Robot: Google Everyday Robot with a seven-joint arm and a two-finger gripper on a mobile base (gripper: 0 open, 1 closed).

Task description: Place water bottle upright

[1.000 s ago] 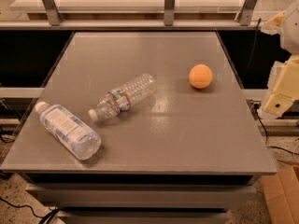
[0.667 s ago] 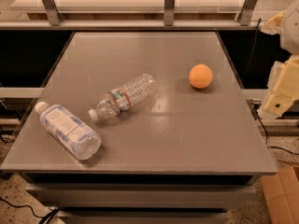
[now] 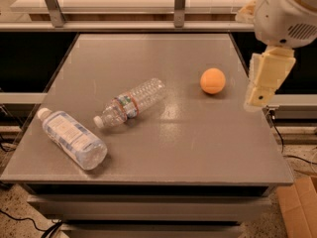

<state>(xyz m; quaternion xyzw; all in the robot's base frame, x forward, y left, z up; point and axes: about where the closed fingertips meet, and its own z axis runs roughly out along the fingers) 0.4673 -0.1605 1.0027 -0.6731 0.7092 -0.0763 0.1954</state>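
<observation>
The water bottle (image 3: 130, 103) lies on its side near the middle of the grey table (image 3: 198, 148). It is small, slim and clear, with a ribbed body and a red-and-green label band. Its white cap points toward the front left. My gripper (image 3: 258, 97) hangs at the end of the cream arm over the table's right edge. It is well to the right of the bottle, apart from it, and holds nothing that I can see.
A larger clear bottle (image 3: 73, 138) with a pale blue-white label lies on its side at the front left. An orange ball (image 3: 213, 81) rests just left of the gripper. A metal rail (image 3: 148, 26) runs behind the table. A cardboard box (image 3: 299, 207) is on the floor at the right.
The arm and gripper have moved left, in over the table's right edge near the orange ball. The bottles and the ball have not moved.
</observation>
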